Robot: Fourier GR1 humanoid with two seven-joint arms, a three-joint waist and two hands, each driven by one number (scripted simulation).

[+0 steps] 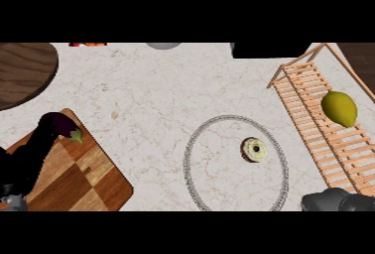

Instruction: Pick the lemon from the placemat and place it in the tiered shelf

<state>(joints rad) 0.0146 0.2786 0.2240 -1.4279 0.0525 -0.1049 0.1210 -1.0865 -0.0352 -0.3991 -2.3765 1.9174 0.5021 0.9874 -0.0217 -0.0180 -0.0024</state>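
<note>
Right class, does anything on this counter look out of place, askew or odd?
Nothing is spilled or broken. One oddity: the lemon already lies on the shelf, while the round placemat holds only a small donut. The eggplant hangs over the cutting board's corner.

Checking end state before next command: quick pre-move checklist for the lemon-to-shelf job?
1. Lemon on the tiered shelf: ok, it lies on the slats.
2. Lemon off the placemat: ok; only a donut sits inside its ring.
3. Right hand clear of the lemon: ok, it shows at the lower right edge, apart from it.
4. Right hand fingers open or shut: cannot tell.
5. Left hand: over the cutting board beside the eggplant; grip state cannot tell.
</note>
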